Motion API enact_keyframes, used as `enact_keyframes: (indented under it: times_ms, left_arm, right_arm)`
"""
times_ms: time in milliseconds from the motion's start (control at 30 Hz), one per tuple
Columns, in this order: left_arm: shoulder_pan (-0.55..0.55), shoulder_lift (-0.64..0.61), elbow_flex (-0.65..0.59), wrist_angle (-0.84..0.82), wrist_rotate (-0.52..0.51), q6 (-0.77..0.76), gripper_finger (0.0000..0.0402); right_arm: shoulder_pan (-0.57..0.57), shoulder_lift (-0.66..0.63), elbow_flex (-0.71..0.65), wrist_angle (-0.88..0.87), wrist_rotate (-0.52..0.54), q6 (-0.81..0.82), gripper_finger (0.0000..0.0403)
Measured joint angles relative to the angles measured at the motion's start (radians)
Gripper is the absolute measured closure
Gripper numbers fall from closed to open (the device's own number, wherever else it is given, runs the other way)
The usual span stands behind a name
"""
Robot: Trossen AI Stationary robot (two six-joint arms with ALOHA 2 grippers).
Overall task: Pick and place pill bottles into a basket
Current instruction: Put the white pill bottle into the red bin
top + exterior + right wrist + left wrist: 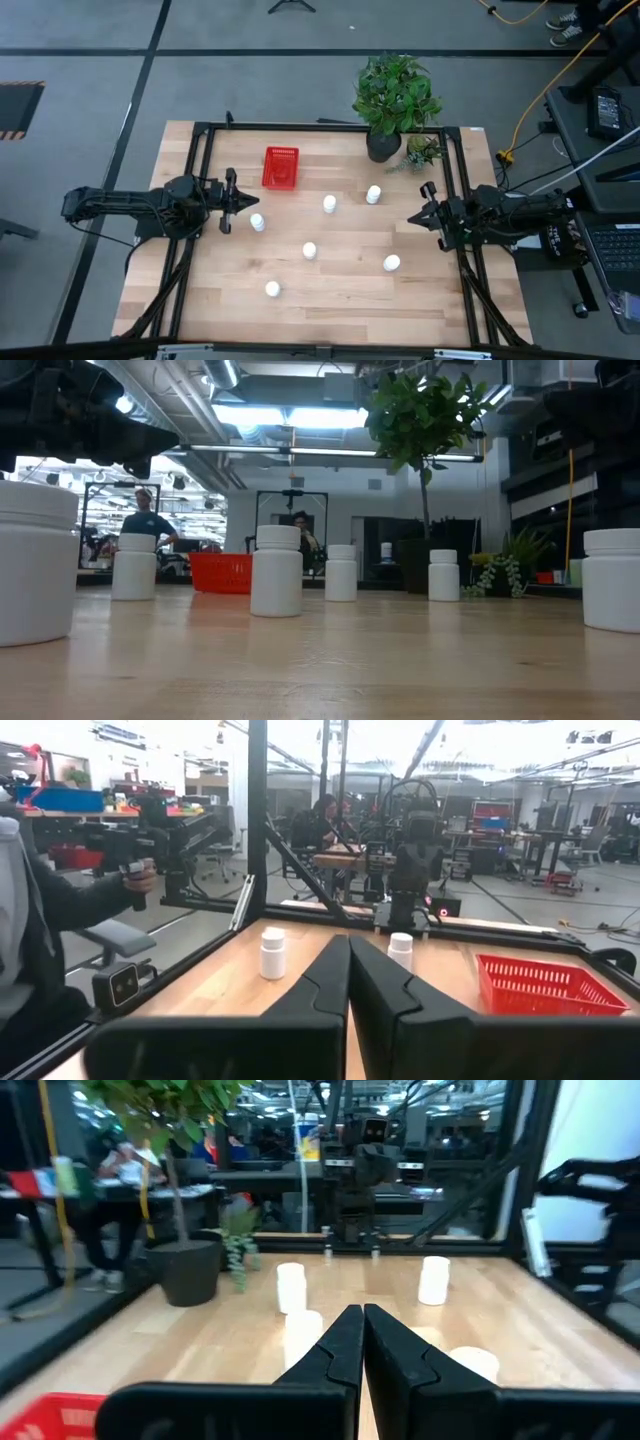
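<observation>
Several small white pill bottles stand upright on their bases, scattered over the wooden table (330, 310). One bottle (258, 222) stands close to my left gripper (243, 203), and others (310, 250) (391, 263) stand toward the middle and right. The red basket (281, 167) sits at the far left of the table, with nothing showing in it. My left gripper (362, 1312) hovers shut at the table's left side and points toward the right. At the right side my right gripper (412, 218) (349, 940) is also shut and points left. Neither touches anything.
A dark pot with a leafy plant (383, 145) and a small plant (422, 152) stand at the far right of the table. Black frame rails (195, 160) run along the table's sides. A person's arm (60, 905) shows beyond the table in the right wrist view.
</observation>
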Motion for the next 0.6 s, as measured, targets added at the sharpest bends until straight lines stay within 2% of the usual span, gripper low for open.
enact_keyframes:
  times_ms: [200,400,600]
  left_arm:
    - [0.000,0.000,0.000,0.000,-0.101,0.059,0.0387]
    - [0.000,0.000,0.000,-0.026,-0.141,0.059,0.0373]
    - [0.000,0.000,0.000,-0.037,-0.142,0.059,0.0379]
  right_arm:
    - [0.000,0.000,0.000,-0.012,0.007,0.002,0.0391]
    - [0.000,0.002,0.000,-0.066,0.199,0.026,0.0391]
    - [0.000,0.013,0.000,-0.097,0.226,0.027,0.0391]
